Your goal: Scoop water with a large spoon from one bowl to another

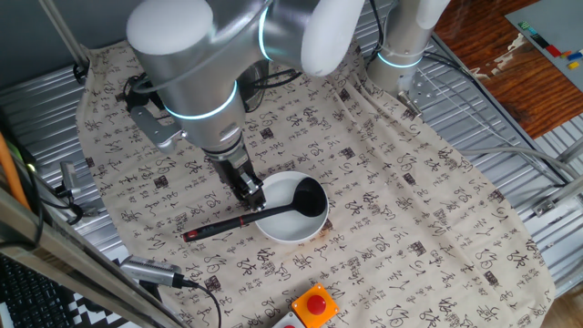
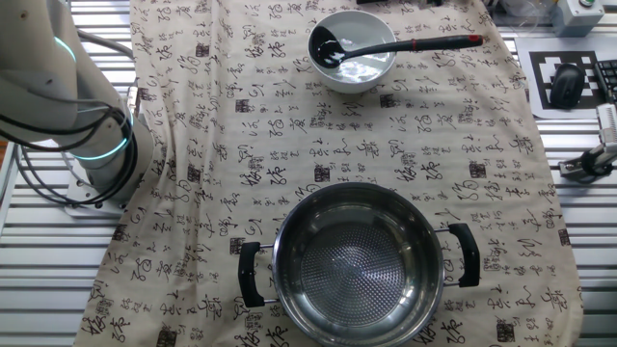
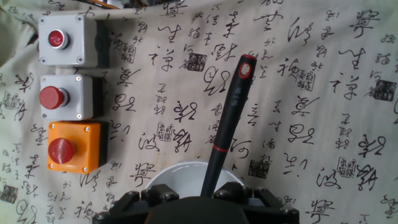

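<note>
The large spoon (image 1: 250, 217) lies lower centre in one fixed view, cup in the white bowl (image 1: 290, 224), handle running lower left; my gripper (image 1: 250, 194) hovers at mid-handle, though I cannot tell if my fingers are spread. The other fixed view puts the steel bowl (image 2: 357, 263) bottom centre. In the hand view the handle points up-frame.

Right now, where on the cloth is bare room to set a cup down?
The wide patch between the white bowl and the steel pot is bare. It is crowded beside the white bowl, where the ladle handle, the pincer and the button boxes sit.
</note>
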`<state>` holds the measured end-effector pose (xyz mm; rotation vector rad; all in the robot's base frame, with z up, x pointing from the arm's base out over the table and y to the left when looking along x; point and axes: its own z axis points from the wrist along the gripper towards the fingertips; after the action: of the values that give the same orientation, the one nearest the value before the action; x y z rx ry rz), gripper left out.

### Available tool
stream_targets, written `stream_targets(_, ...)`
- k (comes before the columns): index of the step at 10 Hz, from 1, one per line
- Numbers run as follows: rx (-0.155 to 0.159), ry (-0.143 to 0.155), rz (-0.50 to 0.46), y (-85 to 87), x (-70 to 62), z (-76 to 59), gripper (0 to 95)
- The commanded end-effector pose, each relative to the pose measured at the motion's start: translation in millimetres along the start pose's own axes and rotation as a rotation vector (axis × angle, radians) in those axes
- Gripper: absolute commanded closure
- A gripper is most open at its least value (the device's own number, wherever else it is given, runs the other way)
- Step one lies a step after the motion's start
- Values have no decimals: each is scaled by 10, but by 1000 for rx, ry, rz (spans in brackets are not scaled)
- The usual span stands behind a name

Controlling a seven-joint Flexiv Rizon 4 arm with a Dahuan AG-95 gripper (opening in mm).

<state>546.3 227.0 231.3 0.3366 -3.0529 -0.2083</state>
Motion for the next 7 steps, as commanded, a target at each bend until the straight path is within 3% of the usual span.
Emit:
stream_targets(1, 7, -7, 15, -3, 1, 4, 380)
stream_targets(2, 16, -5, 29, -3, 1, 4, 380)
stream_targets(3, 44, 3, 48, -3, 1, 4, 570)
stream_targets(4, 67, 10, 54, -3, 1, 4, 570)
stream_targets(7, 76, 11, 73, -3, 1, 4, 570)
